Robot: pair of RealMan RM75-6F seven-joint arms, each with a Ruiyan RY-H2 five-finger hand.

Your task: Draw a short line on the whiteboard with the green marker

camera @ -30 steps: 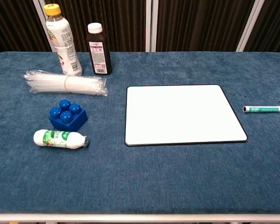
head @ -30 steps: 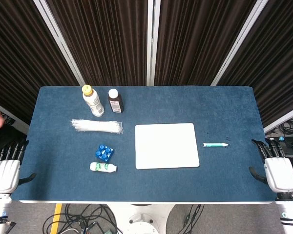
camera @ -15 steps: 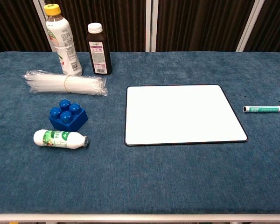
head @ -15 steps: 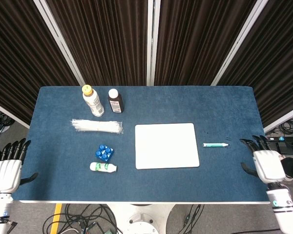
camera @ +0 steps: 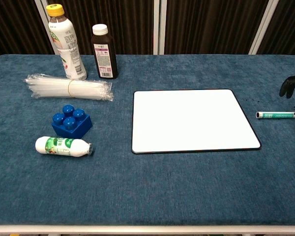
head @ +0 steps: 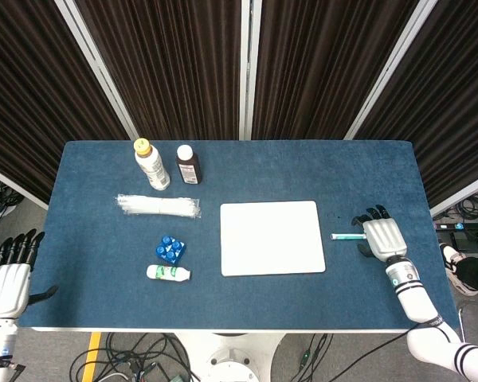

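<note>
- Head view. The right hand [head: 382, 236] hovers over the outer end of the green marker [head: 345, 236], palm down, fingers spread and holding nothing; whether any finger touches the pen cannot be told.
- Head view. The marker lies flat on the blue table [head: 366, 175], just beside the right edge of the whiteboard [head: 272, 238], and points away from that edge. The board carries no line.
- Head view. The left hand [head: 6, 282] hangs off the table's near left corner, fingers apart, empty.
- Head view. Well apart on the left: yellow-capped bottle [head: 150, 165], dark bottle [head: 187, 164], bundle of straws [head: 158, 206], blue block [head: 170, 250], small white bottle [head: 168, 273].
- Chest view. Only dark fingertips [camera: 288, 84] of the right hand show at the frame's edge, some above the marker [camera: 278, 115] and one overlapping its right end.
- Chest view. The whiteboard [camera: 192, 120] lies flat, its surface blank.
- Handling, as a judgement. The marker looks light, stiff and smooth, and likely to roll on the cloth. A pinch at mid-barrel, thumb against a finger, should keep the tip free; a cap may need removing, though this is too small to tell.
</note>
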